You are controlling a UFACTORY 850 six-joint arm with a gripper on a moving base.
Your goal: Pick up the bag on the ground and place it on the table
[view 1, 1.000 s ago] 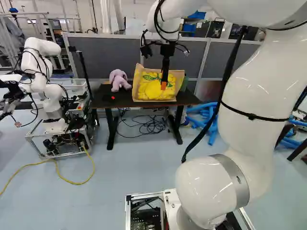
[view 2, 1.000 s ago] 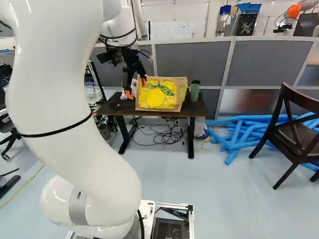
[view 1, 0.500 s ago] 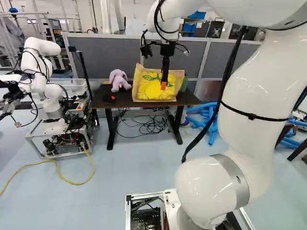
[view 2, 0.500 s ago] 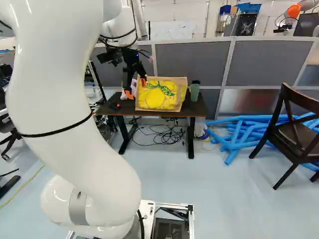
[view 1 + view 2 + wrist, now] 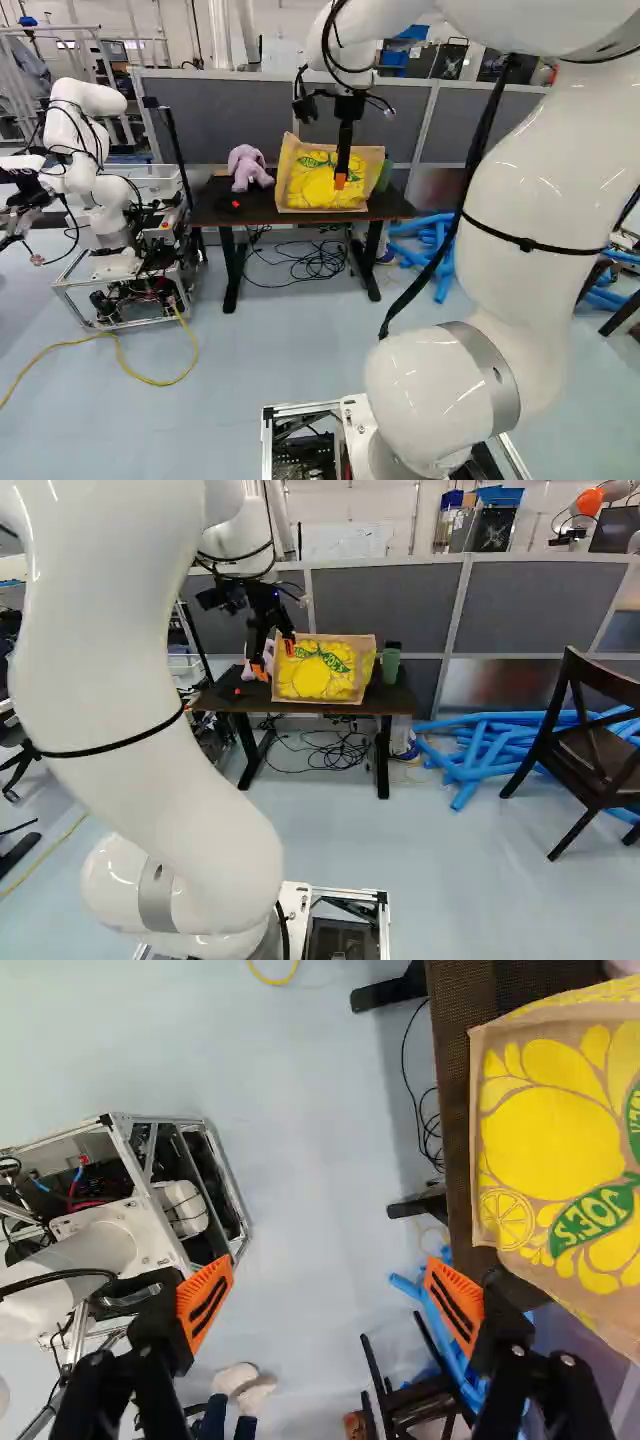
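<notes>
Near the bag (image 5: 318, 676), the gripper (image 5: 273, 657) gapes; 2 fingers (image 5: 207, 1303) wide apart.

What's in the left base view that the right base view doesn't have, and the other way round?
Only the left base view shows another robot left of the table. Only the right base view shows a wheeled chair's base at its left edge. Both show the bag, the claw and blue tubes.
</notes>
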